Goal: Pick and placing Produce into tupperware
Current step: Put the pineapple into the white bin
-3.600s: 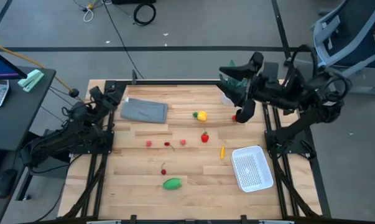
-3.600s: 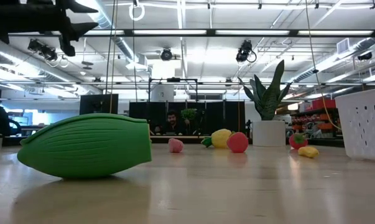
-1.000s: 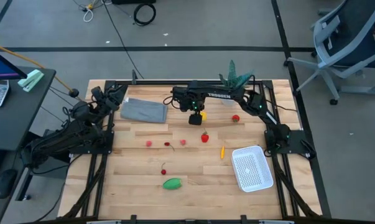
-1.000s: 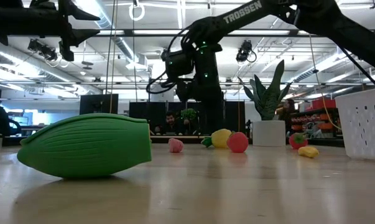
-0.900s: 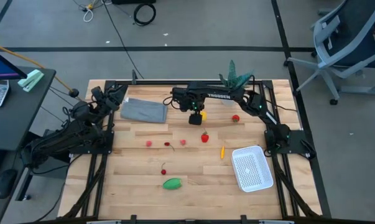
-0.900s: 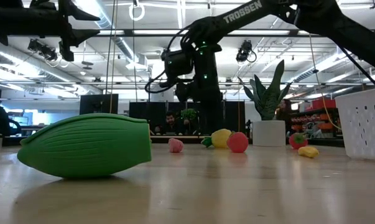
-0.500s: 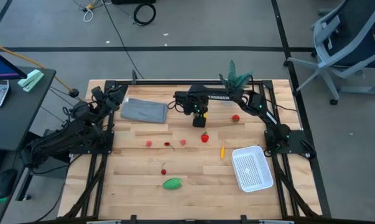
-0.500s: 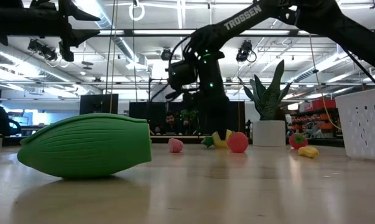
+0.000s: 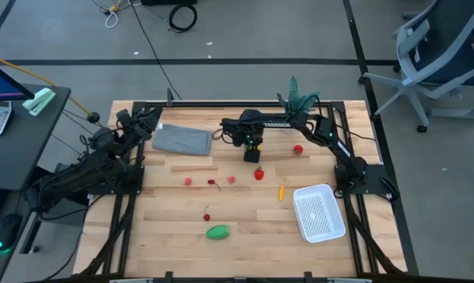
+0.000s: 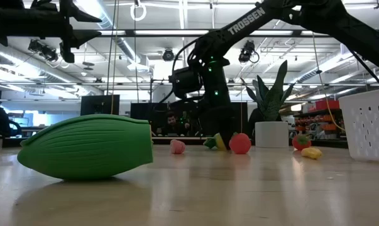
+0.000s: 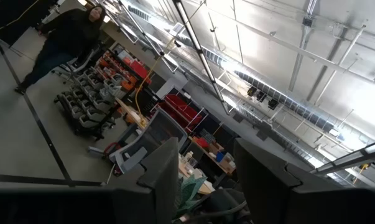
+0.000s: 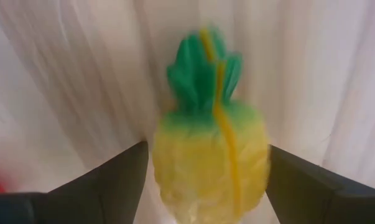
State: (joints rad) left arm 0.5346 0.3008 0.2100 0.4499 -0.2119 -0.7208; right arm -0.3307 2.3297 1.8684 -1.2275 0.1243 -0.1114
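A yellow toy pineapple (image 12: pixel 209 162) with a green crown lies on the table at its far middle. My right gripper (image 9: pixel 253 149) points down over it, open, with one finger on each side of its yellow body. From above the gripper hides it, and in the low view only a yellow sliver (image 10: pixel 219 142) shows. The white basket (image 9: pixel 319 212) stands at the near right. A red strawberry (image 9: pixel 259 174), a red piece (image 9: pixel 298 148), pink pieces (image 9: pixel 189 181), an orange piece (image 9: pixel 281 191) and the green oval (image 9: pixel 217 232) lie loose. My left gripper (image 11: pixel 206 180) is open, above the table's far left corner. My right gripper comes at the pineapple from above, its fingers (image 12: pixel 122 180) close beside the two sides of the yellow body (image 12: pixel 175 168). I cannot tell whether they touch it. The pineapple lies on the table.
A grey folded cloth (image 9: pixel 181 139) lies at the far left. A spiky green potted plant (image 9: pixel 298 96) stands at the far edge, right of my right gripper. The right arm reaches across the far part of the table.
My right gripper has gone down and slightly toward the table's right and near edges. It now covers the pineapple, which showed beside it before. The pineapple has stayed where it was.
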